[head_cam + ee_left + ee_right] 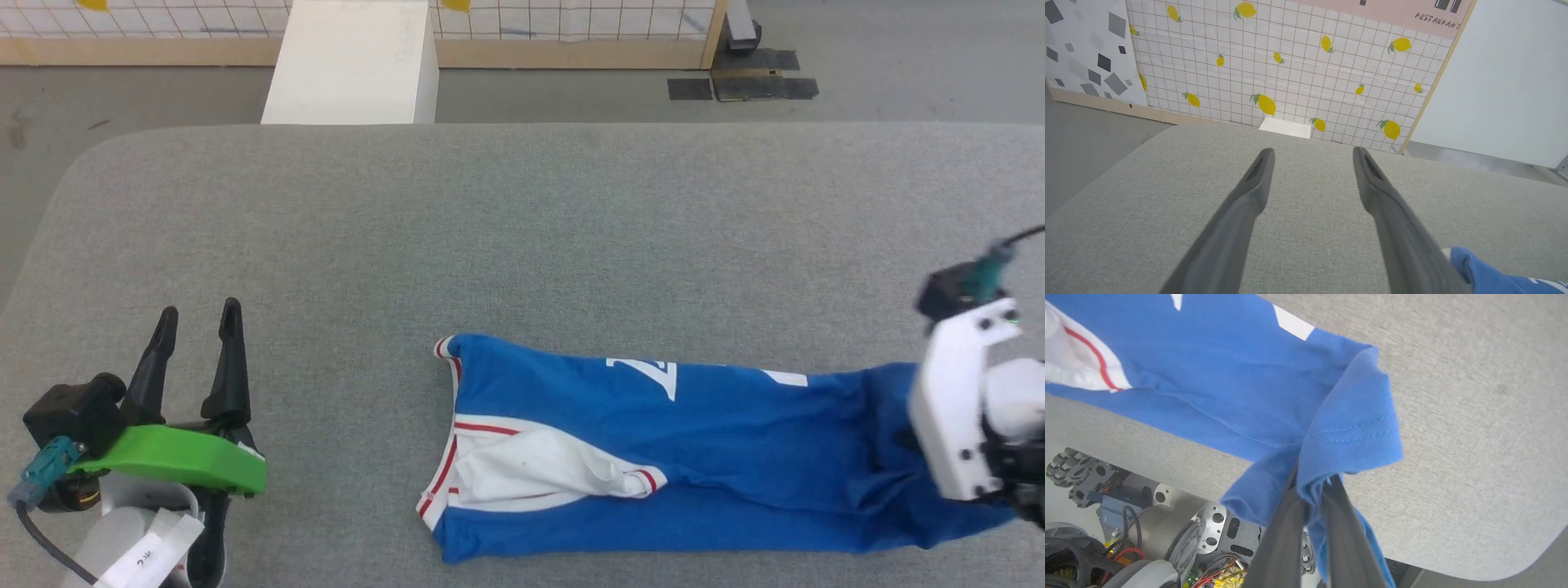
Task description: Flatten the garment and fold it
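Observation:
The garment, a bright blue T-shirt with a white sleeve and red-striped trim, lies stretched in a long band across the near right of the grey table; its collar end points left. In the right wrist view my right gripper is shut on the bunched blue hem of the garment, lifted a little off the table. Its white wrist covers the hem end in the head view. My left gripper stands open over bare table at the near left, well apart from the shirt. A blue corner of the garment peeks in beside my left gripper.
A white box stands on the floor behind the table, before a tiled lemon-print wall. The table's near edge and the robot's wheeled base show below the held hem. Bare grey table lies beyond the shirt.

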{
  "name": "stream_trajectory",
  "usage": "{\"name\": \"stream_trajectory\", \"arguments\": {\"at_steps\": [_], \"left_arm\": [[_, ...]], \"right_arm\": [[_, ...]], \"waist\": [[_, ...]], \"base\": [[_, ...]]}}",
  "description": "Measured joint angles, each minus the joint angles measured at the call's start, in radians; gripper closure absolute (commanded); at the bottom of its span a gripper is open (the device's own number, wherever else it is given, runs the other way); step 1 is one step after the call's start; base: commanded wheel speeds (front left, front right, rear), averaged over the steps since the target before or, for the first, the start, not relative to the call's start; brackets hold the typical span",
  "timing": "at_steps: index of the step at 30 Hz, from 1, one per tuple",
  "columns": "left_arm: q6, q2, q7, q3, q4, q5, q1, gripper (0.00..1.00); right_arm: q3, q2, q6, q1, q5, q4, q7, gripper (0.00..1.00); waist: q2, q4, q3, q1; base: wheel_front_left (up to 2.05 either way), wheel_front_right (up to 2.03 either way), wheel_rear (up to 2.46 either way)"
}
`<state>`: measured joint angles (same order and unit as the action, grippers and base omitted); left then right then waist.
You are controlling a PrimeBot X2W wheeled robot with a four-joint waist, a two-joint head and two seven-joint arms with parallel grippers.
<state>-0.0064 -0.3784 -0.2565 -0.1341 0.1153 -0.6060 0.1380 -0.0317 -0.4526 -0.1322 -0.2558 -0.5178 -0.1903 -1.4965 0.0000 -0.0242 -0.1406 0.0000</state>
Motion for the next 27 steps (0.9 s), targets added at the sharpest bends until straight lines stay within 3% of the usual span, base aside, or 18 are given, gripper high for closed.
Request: {"name": "stream_trajectory", "arguments": {"at_steps": [10, 27], "left_arm": [[0.007, -0.001, 0.000, -0.002, -0.012, -0.002, -0.015, 0.00], [0.004, 0.015, 0.001, -0.017, -0.019, -0.002, -0.005, 0.00]], "right_arm": [[-0.227, 0.160, 0.000, -0.127, -0.098, 0.044, 0.104, 1.00], [-0.557, 0.368, 0.000, -0.364, -0.169, 0.383, 0.410, 1.00]], "waist": [[0.0000, -0.012, 0.000, 0.0000], [0.0000, -0.081, -0.072, 0.0000]], "base": [[0.00, 0.00, 0.00], [0.00, 0.00, 0.00]]}}
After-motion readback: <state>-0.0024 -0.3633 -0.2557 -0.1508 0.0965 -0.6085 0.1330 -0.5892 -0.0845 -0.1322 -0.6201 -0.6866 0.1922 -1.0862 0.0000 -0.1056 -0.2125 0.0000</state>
